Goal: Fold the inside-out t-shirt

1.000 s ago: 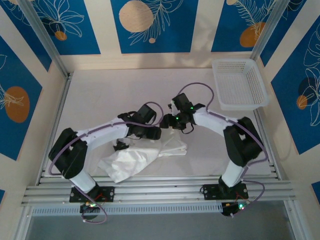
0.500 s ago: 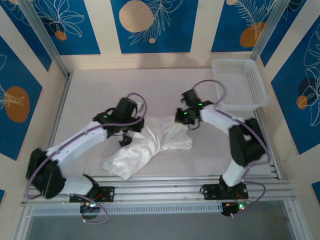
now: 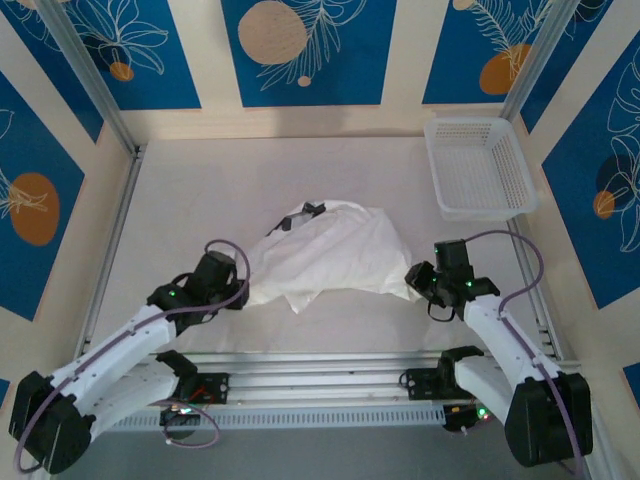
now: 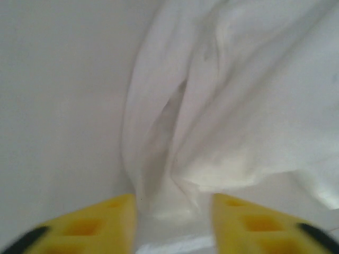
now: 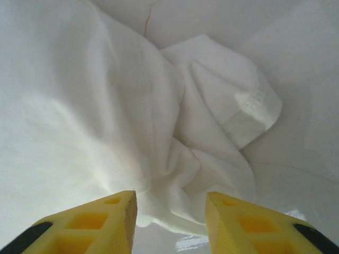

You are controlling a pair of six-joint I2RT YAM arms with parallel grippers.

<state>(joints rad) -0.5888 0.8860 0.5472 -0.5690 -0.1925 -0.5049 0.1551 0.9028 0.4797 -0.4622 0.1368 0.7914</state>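
The inside-out t-shirt (image 3: 330,255) lies spread out, white and wrinkled, on the middle of the table. My left gripper (image 3: 240,290) sits low at its near-left corner. In the left wrist view, that gripper (image 4: 174,222) is open, and a bunched fold of the shirt (image 4: 175,159) reaches between its yellow fingers. My right gripper (image 3: 415,278) is at the shirt's near-right corner. The right wrist view shows it (image 5: 170,217) open too, the shirt's rumpled edge (image 5: 180,180) just ahead of the fingers and a hemmed sleeve (image 5: 243,106) lying beyond.
A white plastic lattice basket (image 3: 480,165) stands at the back right. Metal rails (image 3: 320,375) run along the table's near edge, and frame posts rise at the back corners. Bare table lies to the left of and behind the shirt.
Both arms have drawn back toward the near edge and apart. The shirt, crumpled near the front before, now lies farther back and spread wide. Both grippers are less open than before.
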